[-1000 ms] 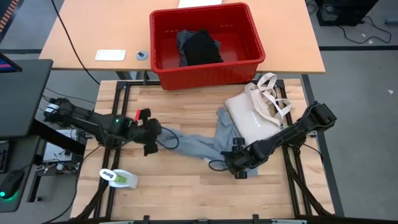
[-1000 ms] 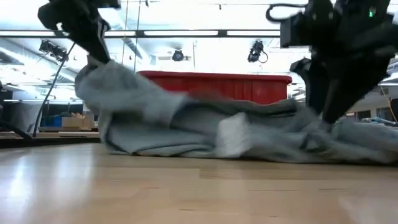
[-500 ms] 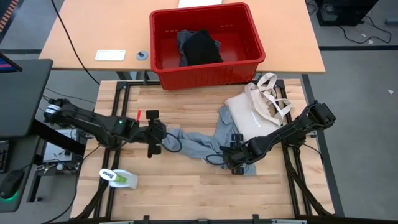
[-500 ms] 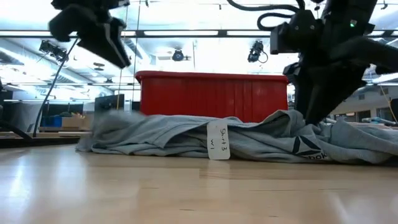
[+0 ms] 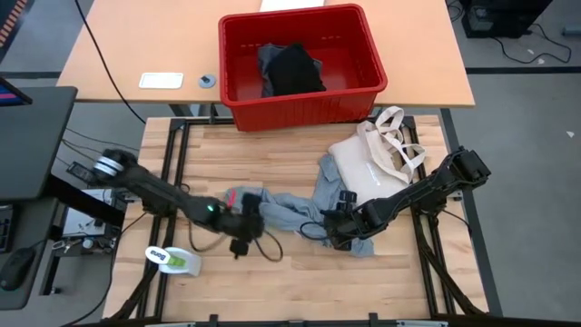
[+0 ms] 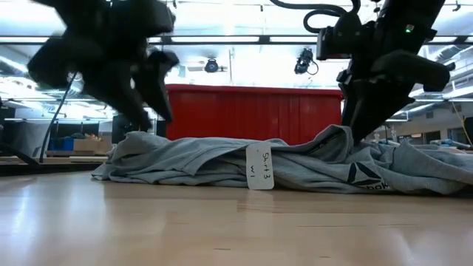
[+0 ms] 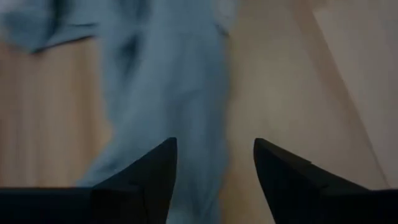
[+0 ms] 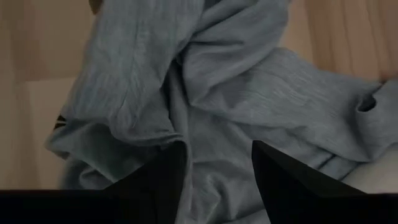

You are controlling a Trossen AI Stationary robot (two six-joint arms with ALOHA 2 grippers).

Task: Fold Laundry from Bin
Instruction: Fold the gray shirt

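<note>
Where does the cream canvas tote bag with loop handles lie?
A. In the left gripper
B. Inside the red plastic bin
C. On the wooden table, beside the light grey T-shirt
C: the cream canvas tote bag rests on the wooden table, against the light grey T-shirt, outside the red plastic bin.

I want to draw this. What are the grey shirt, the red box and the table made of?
The grey T-shirt looks like soft knit cloth, likely cotton: it wrinkles and slumps. The red bin looks like hard, slightly shiny plastic with ribbed sides. The table looks like pale wood planks, smooth, with visible grain.
</note>
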